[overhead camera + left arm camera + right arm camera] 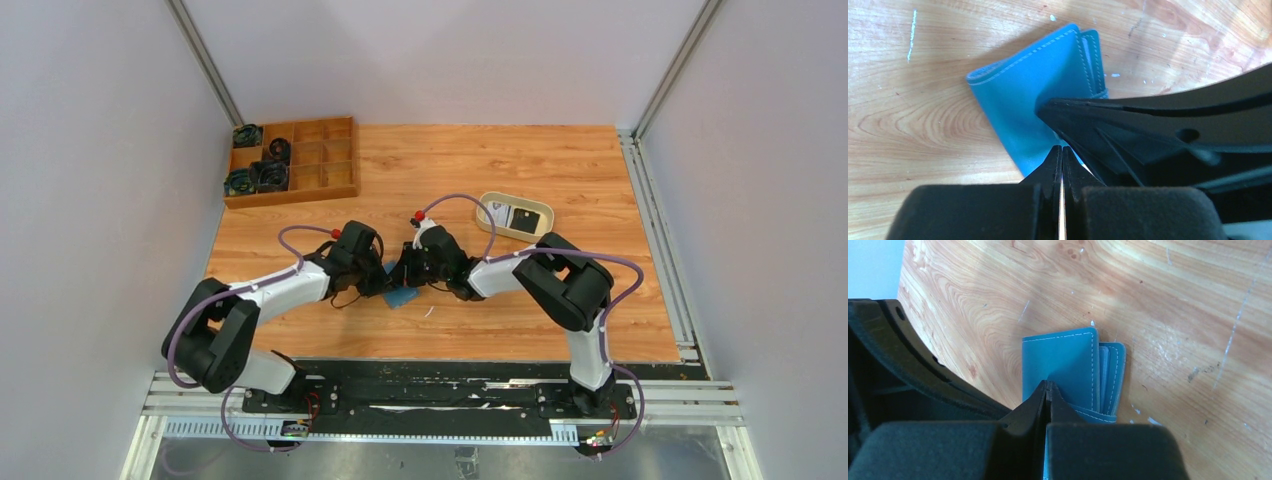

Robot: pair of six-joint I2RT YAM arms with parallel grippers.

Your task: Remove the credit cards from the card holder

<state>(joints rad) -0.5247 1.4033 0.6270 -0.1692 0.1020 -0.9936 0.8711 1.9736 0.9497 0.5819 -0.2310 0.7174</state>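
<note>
From above, both arms reached in to the middle of the wooden table. The left gripper and the right gripper met tip to tip over the teal card holder, which lay on the table just nearer the bases than the fingers. Well apart, toward the far right, sat a cream oval tray with a white card and a black card in it. A wooden box with compartments stood in the far left corner, with dark items in its left cells.

The left wrist camera showed the card holder folded, its stitched edges stacked on the right side. The left gripper was clenched tight, its tips at the holder's near edge. A thin pale sliver showed between the fingers, but I could not tell whether a layer was pinched. The right gripper's black body crossed over the holder from the right.

The right wrist camera showed the card holder with its cover slightly offset from the layers beneath. The right gripper was clamped on the cover's near edge, a teal strip visible between its pads.
</note>
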